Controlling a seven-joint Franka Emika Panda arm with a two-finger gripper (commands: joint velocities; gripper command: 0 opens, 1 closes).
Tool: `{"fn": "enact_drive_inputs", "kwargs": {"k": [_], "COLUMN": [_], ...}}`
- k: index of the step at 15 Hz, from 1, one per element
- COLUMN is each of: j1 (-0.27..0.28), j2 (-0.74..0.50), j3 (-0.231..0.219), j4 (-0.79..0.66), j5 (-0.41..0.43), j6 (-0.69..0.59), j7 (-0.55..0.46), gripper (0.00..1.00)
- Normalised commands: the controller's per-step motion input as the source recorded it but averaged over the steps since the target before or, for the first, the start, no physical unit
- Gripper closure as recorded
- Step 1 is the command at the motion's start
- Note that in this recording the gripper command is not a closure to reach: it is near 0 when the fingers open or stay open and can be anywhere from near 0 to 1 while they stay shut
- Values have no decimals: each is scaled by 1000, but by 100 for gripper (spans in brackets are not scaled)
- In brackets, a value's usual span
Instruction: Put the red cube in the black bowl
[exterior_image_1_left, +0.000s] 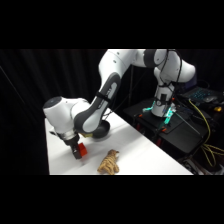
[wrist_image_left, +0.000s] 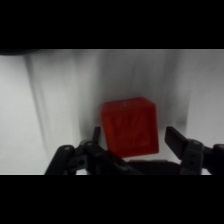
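The red cube (wrist_image_left: 130, 127) fills the middle of the wrist view, sitting on the white table (wrist_image_left: 45, 100). My gripper (wrist_image_left: 132, 139) is open around it: one finger (wrist_image_left: 95, 136) is at the cube's left edge and the other finger (wrist_image_left: 176, 140) stands slightly off its right edge. In the side view the gripper (exterior_image_1_left: 77, 150) is down at the table's near left part, with the red cube (exterior_image_1_left: 82, 148) at its tip. The black bowl (exterior_image_1_left: 102, 131) sits just behind, largely hidden by the arm's forearm.
A tan striped plush toy (exterior_image_1_left: 109, 162) lies on the table to the right of the cube, near the front edge. Dark equipment with cables (exterior_image_1_left: 200, 107) stands beyond the table's right side, by the arm's base.
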Motion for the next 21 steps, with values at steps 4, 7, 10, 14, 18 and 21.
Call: {"fn": "enact_drive_inputs", "kwargs": {"k": [4,7,10,14,18,21], "j1": [123,77,29,12,40,54], "j2": [-145,-153,-187,-291,-463,-727], "j3": [-94,-82,-50,-27,-27,-8], "j4": [-74,-121,-183,-281,-395,-582], "j5": [-110,-105,-79,-62,-66,-76], "j6": [-107,-93,-60,-64,-142,-198], "j7": [122,98,42,25,73,64], "gripper": [0,0,100,100,100,100]}}
